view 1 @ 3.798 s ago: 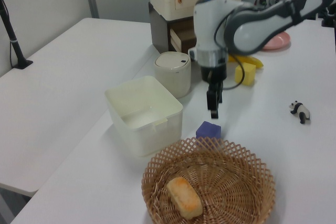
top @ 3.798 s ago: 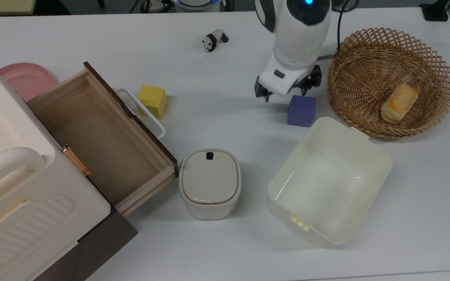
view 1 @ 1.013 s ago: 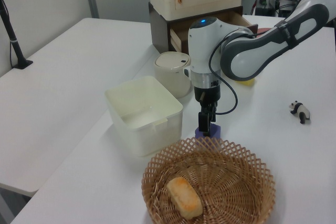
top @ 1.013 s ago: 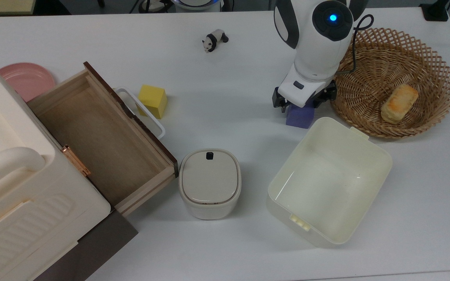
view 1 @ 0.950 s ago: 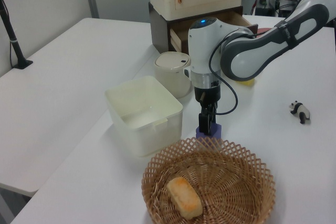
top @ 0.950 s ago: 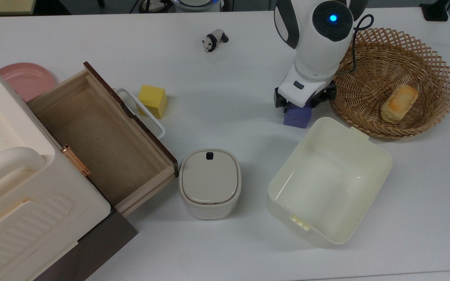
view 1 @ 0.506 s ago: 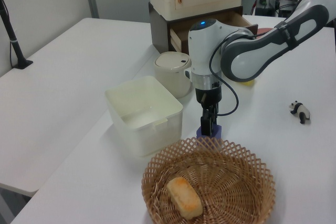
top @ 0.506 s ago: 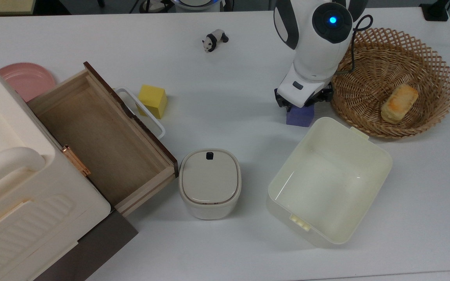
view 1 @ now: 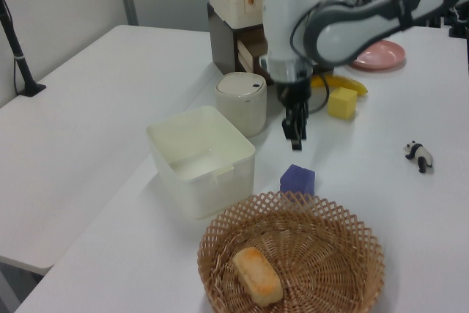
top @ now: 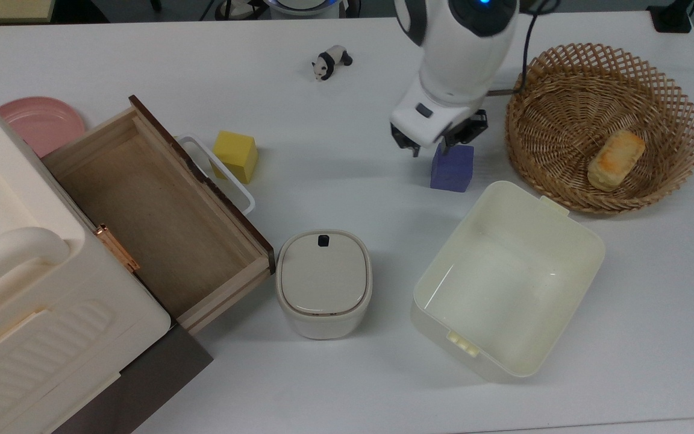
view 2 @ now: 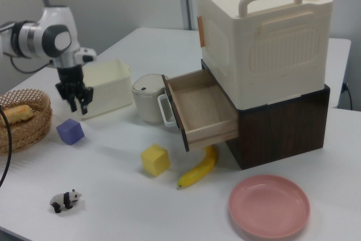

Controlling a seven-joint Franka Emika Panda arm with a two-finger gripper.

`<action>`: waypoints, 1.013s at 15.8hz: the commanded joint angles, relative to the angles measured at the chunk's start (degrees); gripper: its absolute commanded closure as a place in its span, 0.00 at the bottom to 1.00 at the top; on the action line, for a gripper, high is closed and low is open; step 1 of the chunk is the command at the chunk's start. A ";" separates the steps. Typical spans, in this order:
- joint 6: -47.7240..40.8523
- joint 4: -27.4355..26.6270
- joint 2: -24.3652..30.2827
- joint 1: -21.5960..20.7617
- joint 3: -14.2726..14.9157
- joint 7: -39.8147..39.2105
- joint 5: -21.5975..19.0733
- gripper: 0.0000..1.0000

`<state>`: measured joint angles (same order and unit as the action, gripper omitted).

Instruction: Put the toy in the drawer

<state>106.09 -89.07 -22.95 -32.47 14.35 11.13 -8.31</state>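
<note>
The end effector (top: 434,146) hangs above the table (top: 347,108) with its two fingers spread apart and nothing between them, just at 12 o'clock of the purple cube (top: 452,167) in the top view. The toy (top: 331,62), a small panda, stands on its legs well apart, at about 10 o'clock from the end effector in the top view. The drawer (top: 154,214) is pulled out and bare inside, far off at about 8 o'clock.

The step in hand looks like the reach for the toy. To do it well, the arm should travel toward 10 o'clock at its present height, passing clear of the cube, then centre over the panda's body, turn the fingers across its narrow width and come down low before closing, since the figure is tiny and could tip or skid.

Compared with half a second ago, the end effector has lifted off the purple cube and shifted toward 9 o'clock; the cube sits on the table, free of the fingers. Toy and drawer lie as before
</note>
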 commanded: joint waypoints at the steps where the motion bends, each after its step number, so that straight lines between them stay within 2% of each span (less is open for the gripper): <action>1: -2.81 1.43 2.03 -0.31 4.01 -3.83 -1.44 0.53; 3: -3.17 1.79 1.94 -0.31 5.24 -5.06 -2.15 0.42; 6: -3.26 1.44 1.77 -0.22 5.34 -7.17 -2.76 0.06; 7: -3.34 1.35 1.77 -0.31 5.34 -7.61 -2.76 0.00; 11: -3.34 1.26 1.68 -0.22 5.25 -7.88 -2.85 0.00; 13: -7.71 0.74 1.94 -0.22 5.25 -11.98 -2.33 0.00; 15: -11.77 -0.75 4.04 1.43 5.07 -15.87 -2.06 0.00; 16: -11.78 -3.19 6.05 2.40 5.07 -16.66 -2.06 0.00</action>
<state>97.36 -87.66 -21.64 -32.12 19.03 -0.44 -9.67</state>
